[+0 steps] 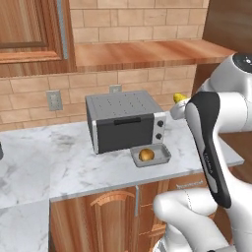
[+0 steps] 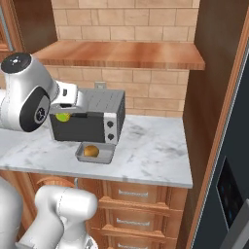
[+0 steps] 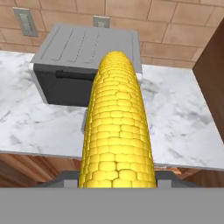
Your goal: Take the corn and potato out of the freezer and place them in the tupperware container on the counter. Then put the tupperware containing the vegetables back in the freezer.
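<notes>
Clamped on the corn [image 3: 117,127], the hand [image 3: 117,181] holds the cob lengthwise, so that in the hand view the yellow, knobbly ear runs from the bottom of the picture up across the middle. Its far tip lies over the front edge of the toaster oven [image 3: 87,52]. From the left base view a small yellow end of the cob [image 1: 180,98] shows just past the arm's white wrist, in the air above the right part of the worktop [image 1: 59,157] and to the right of the toaster oven [image 1: 123,120]. From the right base view the corn [image 2: 62,116] sits under the wrist, in front of the oven's dark door.

Below and forward of the hand, the tupperware container [image 1: 162,156] rests on the worktop, just beside the toaster oven's front right corner. The potato [image 1: 146,155] lies inside it, a golden-brown lump near the tray's middle; the right base view shows the same potato [image 2: 91,151] in the grey tray [image 2: 108,156]. The corn is well above the tray and not touching it.

Behind the oven stands a brick wall with two sockets [image 1: 54,100]. A wooden shelf [image 1: 147,53] runs above. At the right of the right base view stands the dark freezer [image 2: 233,185].
</notes>
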### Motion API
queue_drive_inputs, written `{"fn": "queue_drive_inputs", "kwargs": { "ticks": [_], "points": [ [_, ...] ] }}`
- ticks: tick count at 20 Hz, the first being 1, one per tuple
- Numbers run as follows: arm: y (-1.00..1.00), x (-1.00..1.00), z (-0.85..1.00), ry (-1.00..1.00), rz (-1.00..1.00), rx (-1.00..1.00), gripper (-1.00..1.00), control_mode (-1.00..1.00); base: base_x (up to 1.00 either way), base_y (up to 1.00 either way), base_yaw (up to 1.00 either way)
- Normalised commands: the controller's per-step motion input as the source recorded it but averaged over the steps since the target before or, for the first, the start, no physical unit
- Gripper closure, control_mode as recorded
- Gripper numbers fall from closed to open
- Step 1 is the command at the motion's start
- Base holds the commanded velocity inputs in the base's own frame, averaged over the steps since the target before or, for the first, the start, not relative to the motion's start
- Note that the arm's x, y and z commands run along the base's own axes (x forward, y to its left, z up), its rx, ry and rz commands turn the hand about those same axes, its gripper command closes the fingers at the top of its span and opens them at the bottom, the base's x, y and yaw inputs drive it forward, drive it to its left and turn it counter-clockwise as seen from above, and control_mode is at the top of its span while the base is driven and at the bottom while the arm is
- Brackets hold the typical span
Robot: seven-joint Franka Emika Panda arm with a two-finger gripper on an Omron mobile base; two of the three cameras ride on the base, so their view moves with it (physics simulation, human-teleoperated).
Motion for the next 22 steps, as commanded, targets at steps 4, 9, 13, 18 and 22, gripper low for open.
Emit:
{"fn": "queue_drive_inputs", "kwargs": {
  "ticks": [4,9,13,18,22],
  "points": [
    [0.0,0.0,-0.04,0.01,0.0,0.0,1.0,-1.0,0.0,0.0,0.0],
    [0.0,0.0,-0.32,0.14,0.15,-0.01,1.0,-1.0,0.0,0.0,0.0],
    [0.01,-0.01,-0.45,0.23,0.27,-0.02,1.0,-1.0,0.0,0.0,0.0],
    [0.05,0.04,-0.44,0.26,0.32,-0.1,1.0,-1.0,0.0,0.0,0.0],
    [0.0,0.46,-0.6,0.06,0.44,-0.14,1.0,-1.0,0.0,0.0,0.0]
  ]
}}
